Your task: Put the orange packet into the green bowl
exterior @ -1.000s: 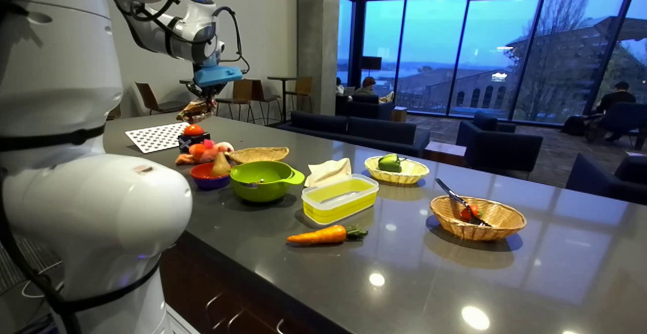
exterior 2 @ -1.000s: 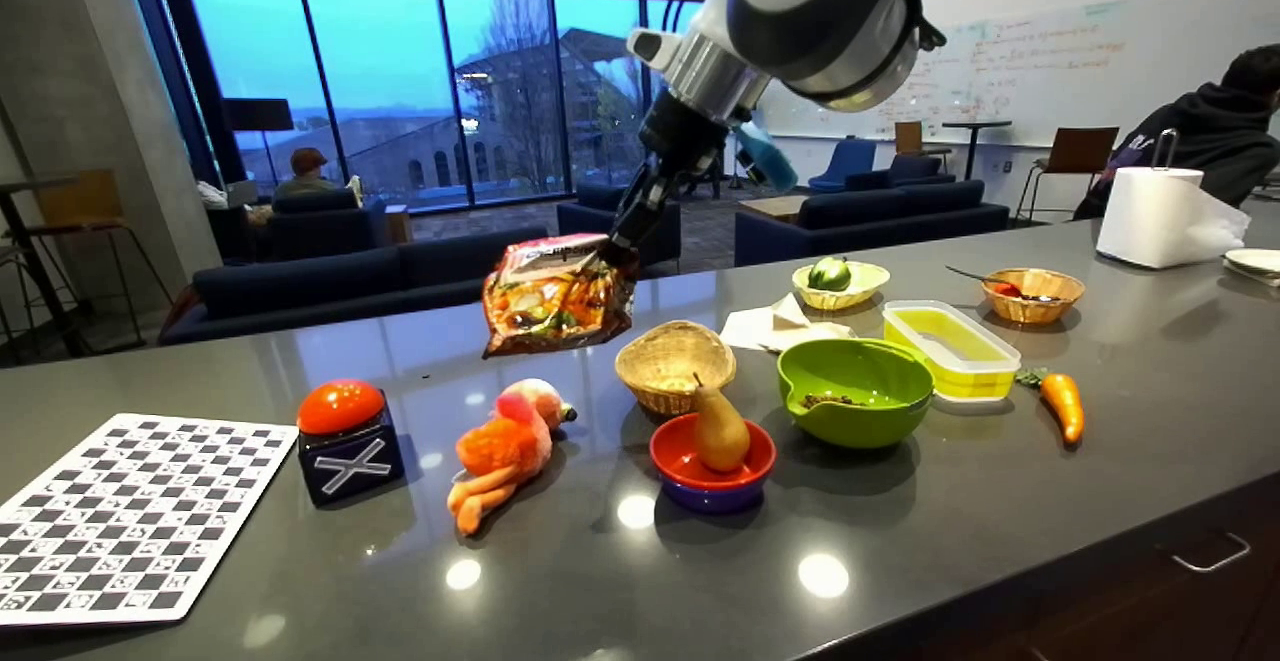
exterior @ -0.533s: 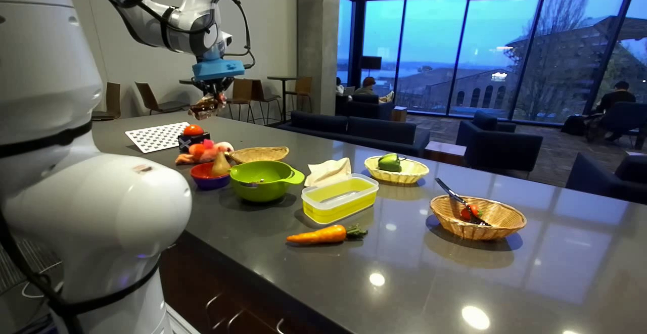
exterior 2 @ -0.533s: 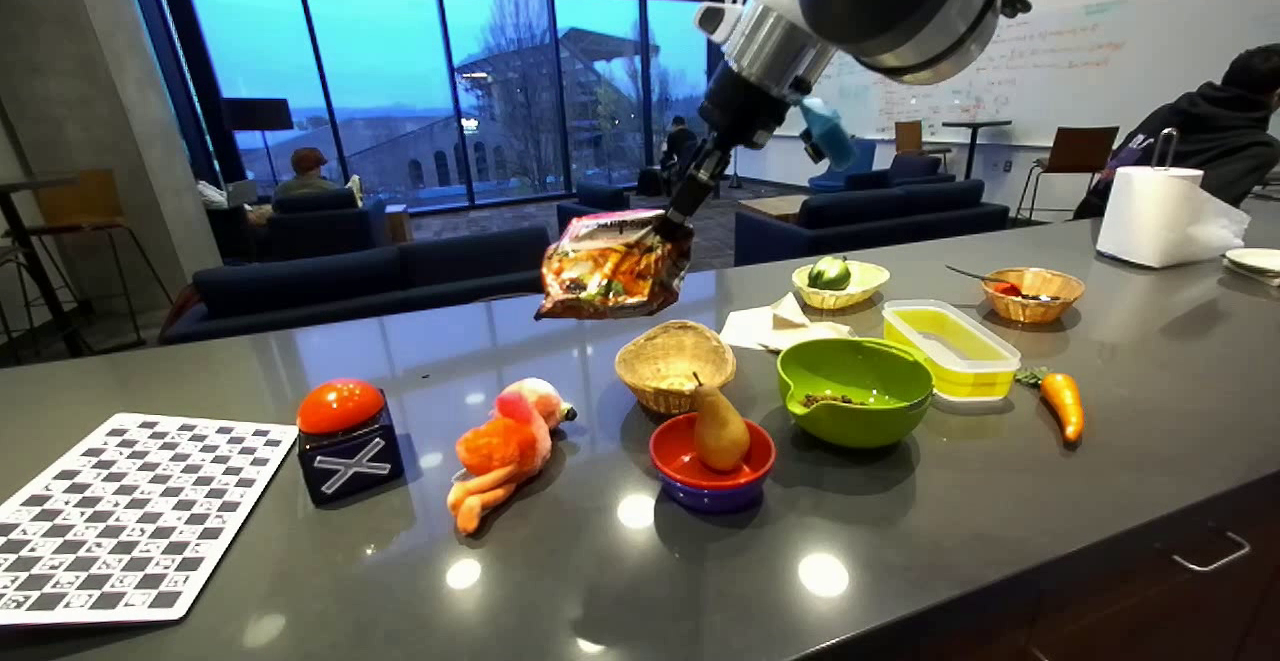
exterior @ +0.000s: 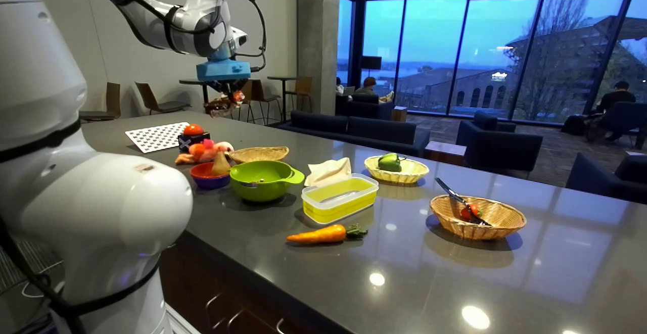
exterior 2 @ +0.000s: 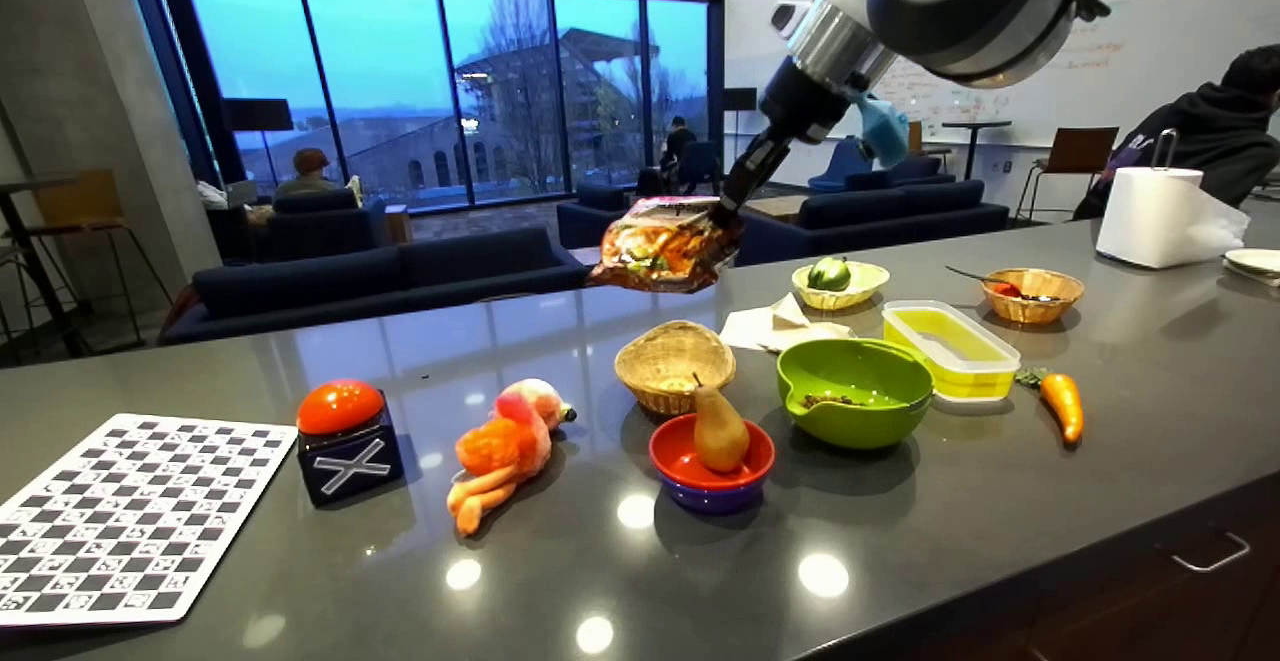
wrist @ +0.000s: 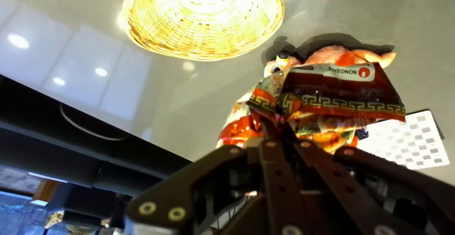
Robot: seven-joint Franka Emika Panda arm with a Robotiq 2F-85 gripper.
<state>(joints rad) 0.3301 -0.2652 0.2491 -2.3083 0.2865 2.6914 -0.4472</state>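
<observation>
One orange packet is clamped in the hand, whose two fingers stand nearly together.

I hold the packet aloft, pinched where it is crumpled; it is glossy, orange and red, printed with food. Well apart and lower, the bowl stands upright, round, lime green, with a handle.

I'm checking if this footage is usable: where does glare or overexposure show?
In the wrist view, the wicker basket is partly blown out to white and the checkered board looks washed out, while the orange packet shows strong colour; in both exterior views, round bright spots glare off the countertop.
</observation>
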